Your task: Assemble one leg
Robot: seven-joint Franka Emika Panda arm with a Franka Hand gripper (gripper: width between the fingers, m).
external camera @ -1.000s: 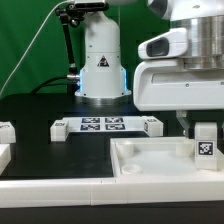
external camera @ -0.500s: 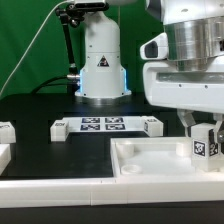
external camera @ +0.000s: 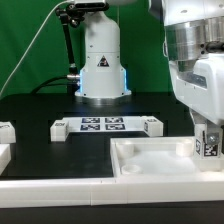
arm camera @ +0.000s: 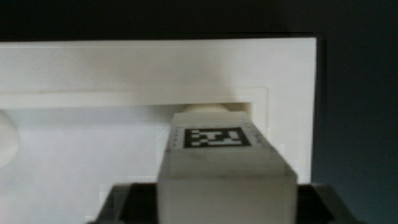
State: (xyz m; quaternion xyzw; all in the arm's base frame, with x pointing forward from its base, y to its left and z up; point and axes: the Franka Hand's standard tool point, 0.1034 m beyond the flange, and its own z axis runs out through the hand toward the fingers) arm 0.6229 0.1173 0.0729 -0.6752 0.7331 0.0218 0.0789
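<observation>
Leg (arm camera: 222, 150) stands upright, long axis vertical, clenched in the gripper (external camera: 209, 143) directly above the tabletop's (external camera: 150, 158) near-corner socket (arm camera: 217, 104).

White rounded base (external camera: 101, 62) bearing a triangular logo, black cabling to its left; glossy white-and-grey wrist housing (external camera: 197, 60), dark seams.
</observation>
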